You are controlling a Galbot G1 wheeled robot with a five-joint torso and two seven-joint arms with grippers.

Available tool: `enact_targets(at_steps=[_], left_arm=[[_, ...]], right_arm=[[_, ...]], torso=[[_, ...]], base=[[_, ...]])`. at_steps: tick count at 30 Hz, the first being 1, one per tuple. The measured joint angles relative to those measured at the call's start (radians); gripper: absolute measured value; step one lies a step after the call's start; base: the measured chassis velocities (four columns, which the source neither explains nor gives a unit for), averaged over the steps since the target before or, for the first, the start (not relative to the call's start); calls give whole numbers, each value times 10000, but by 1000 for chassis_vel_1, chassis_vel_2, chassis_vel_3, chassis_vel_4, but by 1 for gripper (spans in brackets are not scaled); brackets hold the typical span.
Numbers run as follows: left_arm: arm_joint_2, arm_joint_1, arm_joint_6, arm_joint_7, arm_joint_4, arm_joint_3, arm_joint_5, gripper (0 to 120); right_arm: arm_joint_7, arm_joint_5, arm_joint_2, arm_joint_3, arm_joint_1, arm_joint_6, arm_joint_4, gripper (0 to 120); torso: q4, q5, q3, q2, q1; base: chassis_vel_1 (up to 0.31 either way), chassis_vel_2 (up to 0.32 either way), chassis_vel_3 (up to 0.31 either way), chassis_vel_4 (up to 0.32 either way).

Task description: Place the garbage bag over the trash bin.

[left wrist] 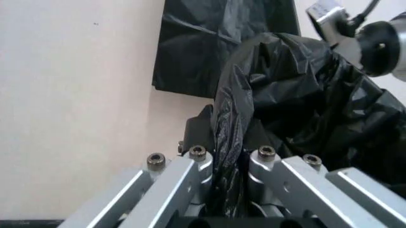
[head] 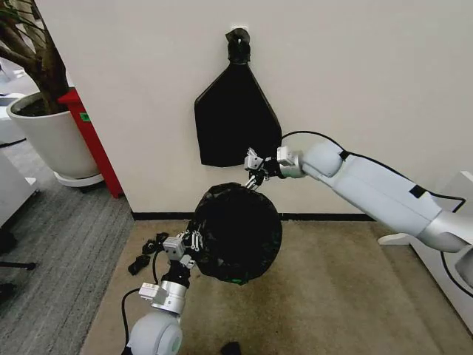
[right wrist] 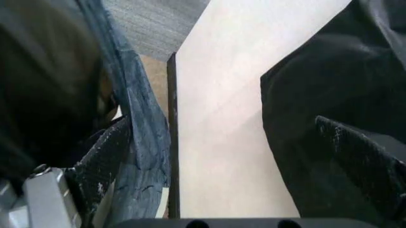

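Note:
The garbage bag (head: 238,233), glossy crinkled black plastic, sits over the round rim of the trash bin, with my two grippers at its edge. My left gripper (head: 194,240) is at its left edge, and the left wrist view shows a fold of the bag (left wrist: 231,118) pinched between the shut fingers (left wrist: 190,164). My right gripper (head: 256,174) is at the bag's top edge by the wall. In the right wrist view its fingers (right wrist: 95,161) stand wide apart, with bag film (right wrist: 144,137) draped against one of them. The trash bin is hidden.
A flat black bag (head: 235,122) hangs on the wall just behind the right gripper. A white plant pot (head: 52,137) and a red panel (head: 94,144) stand at the left. Black cables (head: 145,255) lie on the floor, and white furniture (head: 454,244) is at the right.

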Motion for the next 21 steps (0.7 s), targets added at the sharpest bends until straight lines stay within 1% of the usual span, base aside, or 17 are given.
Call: enact_targets(at_steps=[12, 14, 19, 21], left_arm=[[-40, 197, -121, 53, -178, -6, 36, 4], [-40, 206, -125, 54, -187, -6, 36, 4], [-27, 268, -152, 57, -242, -19, 38, 4], [-19, 275, -160, 57, -243, -21, 37, 4]], right_arm=[[3, -224, 875, -94, 110, 422, -1054, 100], [2, -255, 928, -95, 105, 456, -1136, 100], [-76, -481, 1310, -72, 92, 764, -1880, 100], [-94, -507, 1354, -62, 99, 794, -1983, 100]], torso=[[2, 0, 0, 0, 0], [3, 0, 0, 0, 0], [2, 1, 0, 0, 0], [2, 1, 0, 0, 0]], base=[[0, 0, 0, 0], [0, 0, 0, 0], [0, 0, 0, 0], [0, 0, 0, 0]])
